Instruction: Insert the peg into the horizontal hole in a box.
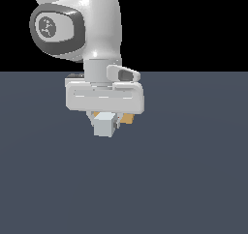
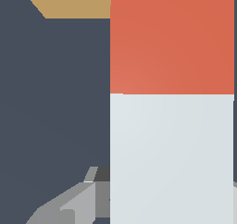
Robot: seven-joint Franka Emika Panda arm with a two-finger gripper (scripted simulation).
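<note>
Pale grey-white fills the lower right of my wrist view: the peg [image 2: 172, 158] runs lengthwise up the picture, turning red at its far end, and a wedge of the tan box [image 2: 69, 2] shows beyond that red end. One grey finger [image 2: 78, 204] of the gripper [image 1: 105, 122] sits right against the peg's pale side, so I read the pincer as clamped on the peg. In the exterior view I see the peg [image 1: 104, 124] end-on, its pale square face pointing toward the camera, held just under the white hand of the arm [image 1: 104, 95] and above the dark blue-grey floor [image 1: 193, 180]. Bits of the orange box [image 1: 127, 118] peek out behind the peg, to its right and left, on the far side. I cannot see the hole, nor tell whether the red tip touches the box.
</note>
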